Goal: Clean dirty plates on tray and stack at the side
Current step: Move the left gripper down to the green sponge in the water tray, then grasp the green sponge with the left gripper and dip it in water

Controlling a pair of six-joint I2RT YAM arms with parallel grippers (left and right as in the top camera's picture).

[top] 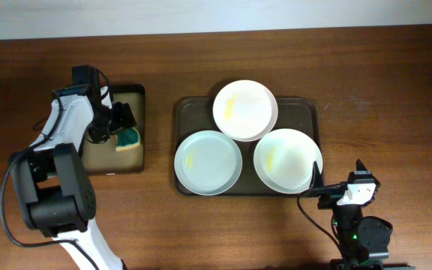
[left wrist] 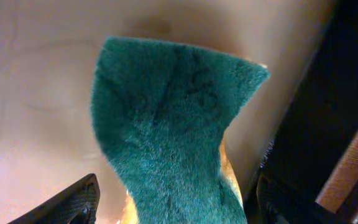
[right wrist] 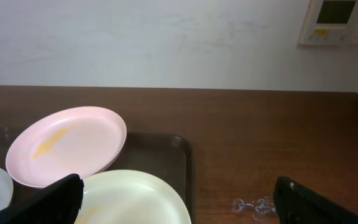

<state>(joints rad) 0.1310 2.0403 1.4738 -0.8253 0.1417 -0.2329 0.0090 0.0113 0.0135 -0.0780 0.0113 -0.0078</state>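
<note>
Three white plates lie on the dark brown tray (top: 313, 112): a far one (top: 245, 110) resting partly on the other two, a left one (top: 208, 162) and a right one (top: 288, 160), each with a yellow smear. My left gripper (top: 120, 120) hovers over the green sponge (top: 130, 139). In the left wrist view the curled sponge (left wrist: 173, 118) stands between the open fingers (left wrist: 73, 202), with a gap showing on the left side. My right gripper (top: 337, 171) is open and holds nothing, near the tray's front right corner. The right wrist view has the near plate (right wrist: 135, 199) just below it.
The sponge rests on a small beige tray with a black rim (top: 115, 165), left of the brown one. The right wrist view shows the far plate (right wrist: 67, 146), the tray rim (right wrist: 188, 162), small wet marks on the wood (right wrist: 253, 204) and a wall panel (right wrist: 334, 22).
</note>
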